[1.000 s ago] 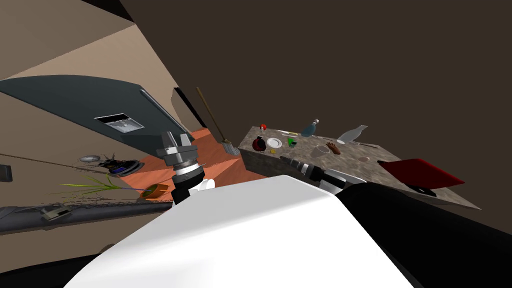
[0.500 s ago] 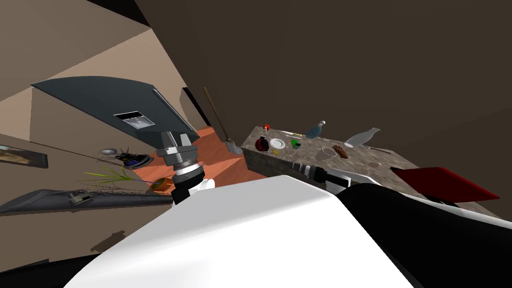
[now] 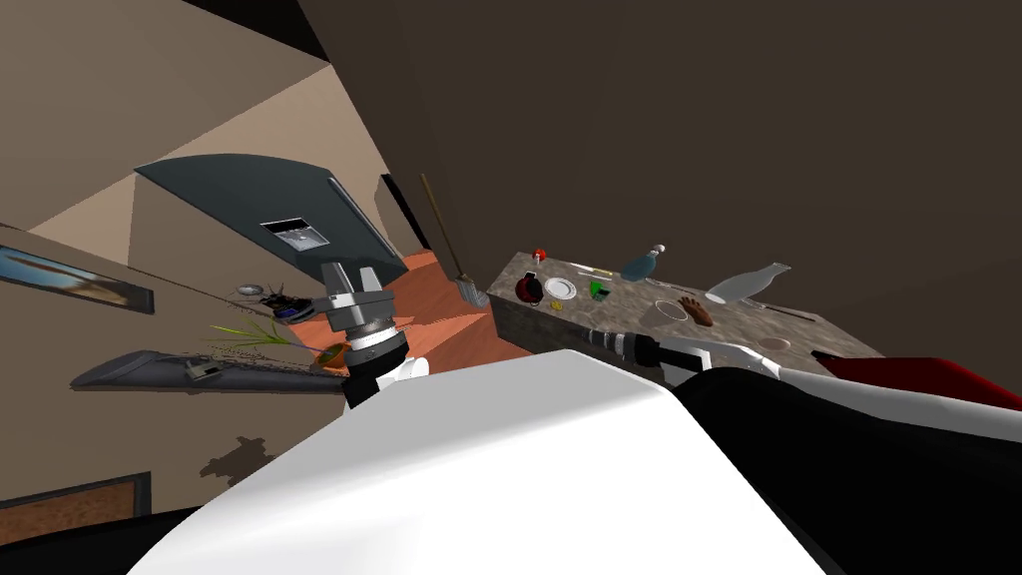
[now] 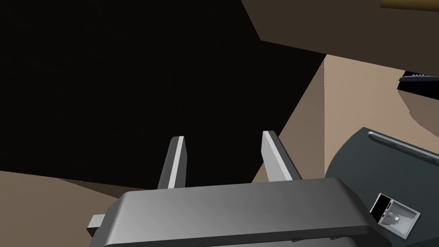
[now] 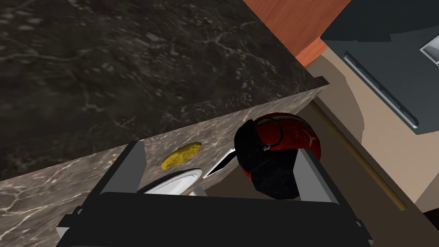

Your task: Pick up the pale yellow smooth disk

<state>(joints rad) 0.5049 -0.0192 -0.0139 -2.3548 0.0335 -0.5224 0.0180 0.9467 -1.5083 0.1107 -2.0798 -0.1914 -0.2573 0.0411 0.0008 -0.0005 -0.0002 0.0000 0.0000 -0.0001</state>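
1. While the right pincer [image 5: 223,171] hangs near the marbled worktop [image 5: 51,188] with its fingers spread and nothing between them, the pick-up is, I judge, hardly begun. The reach, the squeeze and the lift are all left.
2. The left pincer [image 4: 225,163] is raised off to the side, well apart from the worktop, its fingers likewise spread and empty.
3. A red-and-black rounded thing [image 5: 296,137] stands ahead of the right pincer, in line with one finger. It is the bulkiest thing in the way.
4. A white plate [image 5: 173,182] lies closest to that pincer, between it and the target, so a low, straight reach would likely cross its rim.
5. A pale pointed blade [image 5: 219,165] shows between the plate and the red-and-black thing. I cannot tell what it belongs to.
6. The yellow disk [image 5: 181,155] lies flat on the worktop just beyond the plate, ahead of the pincer and nearer its other finger, untouched.
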